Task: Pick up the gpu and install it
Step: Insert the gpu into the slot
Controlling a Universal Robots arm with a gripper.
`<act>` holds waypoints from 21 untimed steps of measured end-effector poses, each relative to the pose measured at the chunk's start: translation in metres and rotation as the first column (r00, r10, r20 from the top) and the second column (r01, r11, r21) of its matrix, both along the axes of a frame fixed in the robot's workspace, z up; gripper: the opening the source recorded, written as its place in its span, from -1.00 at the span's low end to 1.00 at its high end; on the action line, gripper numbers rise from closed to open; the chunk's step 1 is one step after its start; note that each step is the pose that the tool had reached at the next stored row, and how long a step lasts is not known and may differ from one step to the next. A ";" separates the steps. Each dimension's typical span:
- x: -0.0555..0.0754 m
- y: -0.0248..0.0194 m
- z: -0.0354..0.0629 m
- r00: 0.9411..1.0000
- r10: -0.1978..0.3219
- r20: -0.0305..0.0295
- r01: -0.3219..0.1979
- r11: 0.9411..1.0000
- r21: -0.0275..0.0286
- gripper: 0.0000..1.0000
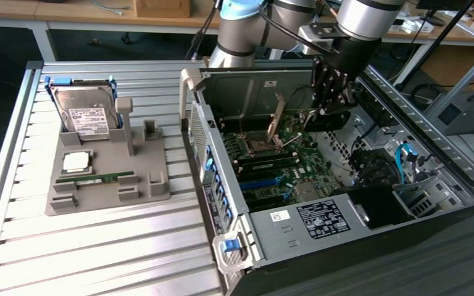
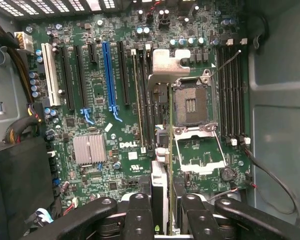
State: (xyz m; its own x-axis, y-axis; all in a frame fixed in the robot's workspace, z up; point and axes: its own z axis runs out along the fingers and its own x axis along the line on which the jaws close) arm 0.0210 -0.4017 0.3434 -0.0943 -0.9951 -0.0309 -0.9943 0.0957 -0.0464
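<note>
Gripping one gpu (image 2: 160,165) edge-on, fingers (image 2: 140,210) partly closed, above one motherboard (image 2: 100,100) inside open case (image 1: 303,222).

Exterior view: high, set back, angled down over the slatted counter (image 1: 97,246) and the open computer case (image 1: 336,185), the arm (image 1: 360,24) entering from the far side. Wrist view: mounted on the arm, close, looking straight down past the gripper (image 2: 162,210) onto the motherboard (image 2: 125,125). Shared: the motherboard and the empty CPU socket (image 2: 190,102) inside the case.
</note>
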 end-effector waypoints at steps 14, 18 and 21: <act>-0.007 -0.0018 -0.0032 1.000 0.000 0.000 0.000 1.000 0.000 -0.45; -0.010 -0.0021 -0.0042 1.000 0.000 0.000 0.000 1.000 0.000 -0.45; -0.012 -0.0022 -0.0051 1.000 0.001 0.000 -0.001 1.000 0.000 -0.45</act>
State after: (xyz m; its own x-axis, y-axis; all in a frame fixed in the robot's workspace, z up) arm 0.0089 -0.4039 0.3383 -0.0938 -0.9951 -0.0307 -0.9944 0.0951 -0.0464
